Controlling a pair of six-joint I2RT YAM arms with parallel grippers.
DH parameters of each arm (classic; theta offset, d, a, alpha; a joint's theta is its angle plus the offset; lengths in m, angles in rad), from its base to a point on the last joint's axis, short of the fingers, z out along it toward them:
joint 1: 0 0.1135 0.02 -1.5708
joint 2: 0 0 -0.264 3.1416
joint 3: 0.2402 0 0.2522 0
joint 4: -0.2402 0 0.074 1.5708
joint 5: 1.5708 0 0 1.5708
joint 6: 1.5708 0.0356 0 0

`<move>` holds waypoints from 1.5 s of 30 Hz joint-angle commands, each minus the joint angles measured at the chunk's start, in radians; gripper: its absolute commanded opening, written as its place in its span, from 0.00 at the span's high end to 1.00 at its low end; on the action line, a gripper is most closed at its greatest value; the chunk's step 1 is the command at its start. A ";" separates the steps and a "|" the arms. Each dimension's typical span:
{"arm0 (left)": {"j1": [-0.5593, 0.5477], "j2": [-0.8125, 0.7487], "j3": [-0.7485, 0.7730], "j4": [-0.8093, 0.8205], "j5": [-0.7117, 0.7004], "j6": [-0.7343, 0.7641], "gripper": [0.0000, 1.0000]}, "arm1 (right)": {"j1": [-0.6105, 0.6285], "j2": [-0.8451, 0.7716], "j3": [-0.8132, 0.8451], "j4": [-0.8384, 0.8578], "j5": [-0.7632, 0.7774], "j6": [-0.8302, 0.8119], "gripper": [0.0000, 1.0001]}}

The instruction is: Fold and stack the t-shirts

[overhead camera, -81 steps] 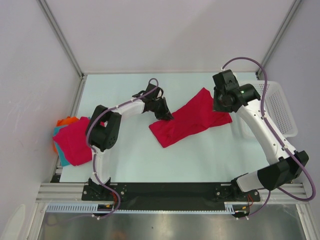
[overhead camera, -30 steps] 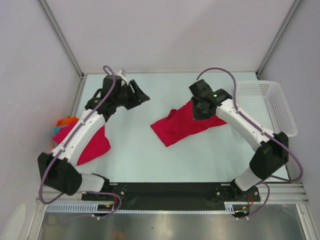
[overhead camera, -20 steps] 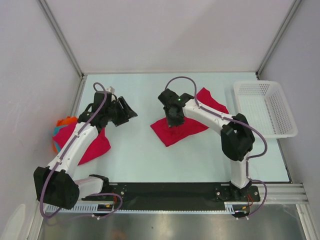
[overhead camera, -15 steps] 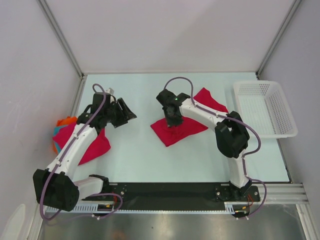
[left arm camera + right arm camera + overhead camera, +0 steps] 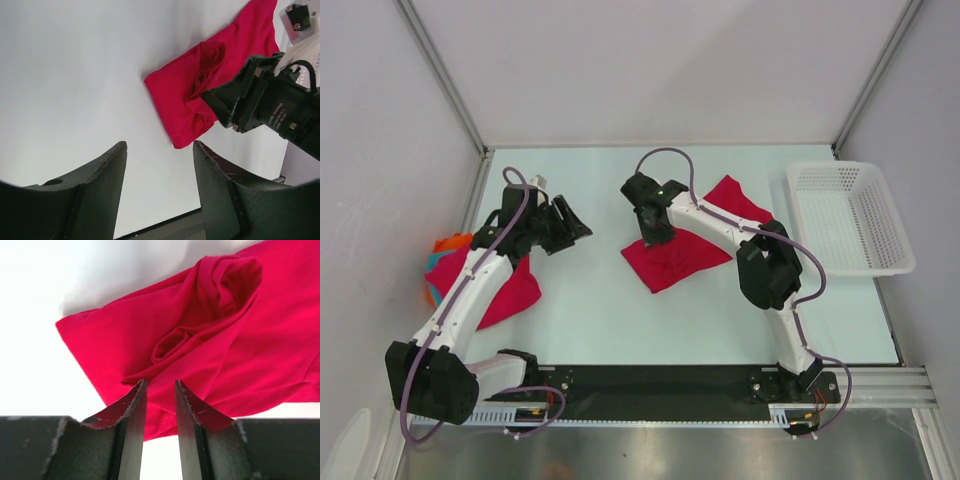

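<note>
A crumpled crimson t-shirt [image 5: 688, 248] lies mid-table, with a bunched fold near its left end [image 5: 240, 340] [image 5: 185, 95]. My right gripper [image 5: 652, 232] [image 5: 160, 383] hovers just over that left end, open by a narrow gap with nothing between the fingers. My left gripper [image 5: 572, 225] [image 5: 160, 145] hangs open and empty above bare table, left of the shirt. At the far left, another red t-shirt [image 5: 488, 288] lies on top of an orange garment [image 5: 450, 242] and a teal one [image 5: 432, 264].
A white mesh basket [image 5: 850, 215] stands at the right edge. The pale table [image 5: 620, 320] is ringed by a metal frame and grey walls. In the left wrist view, the right arm's black wrist [image 5: 260, 100] sits over the shirt's right side.
The right arm has swung left across the middle shirt, from its right part to its left end. The left arm has drawn back toward the left and higher. The left gripper has opened; the right stayed partly open.
</note>
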 commanded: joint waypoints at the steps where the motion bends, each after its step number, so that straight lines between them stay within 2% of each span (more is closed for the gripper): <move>1: 0.018 0.000 -0.007 0.031 0.027 0.031 0.39 | 0.012 0.029 0.031 -0.018 0.012 -0.001 0.66; 13: 0.038 -0.001 -0.013 0.035 0.043 0.038 0.39 | 0.013 0.078 0.040 -0.018 -0.003 -0.001 0.67; 23: 0.052 -0.009 -0.021 0.037 0.053 0.043 0.39 | -0.016 0.008 -0.013 -0.024 0.049 -0.021 0.97; 36: 0.053 -0.011 -0.041 0.054 0.070 0.037 0.39 | -0.099 -0.094 -0.069 -0.044 0.112 -0.039 0.98; 45: 0.056 -0.009 -0.048 0.058 0.073 0.038 0.39 | -0.139 -0.123 -0.144 -0.037 0.126 -0.032 0.91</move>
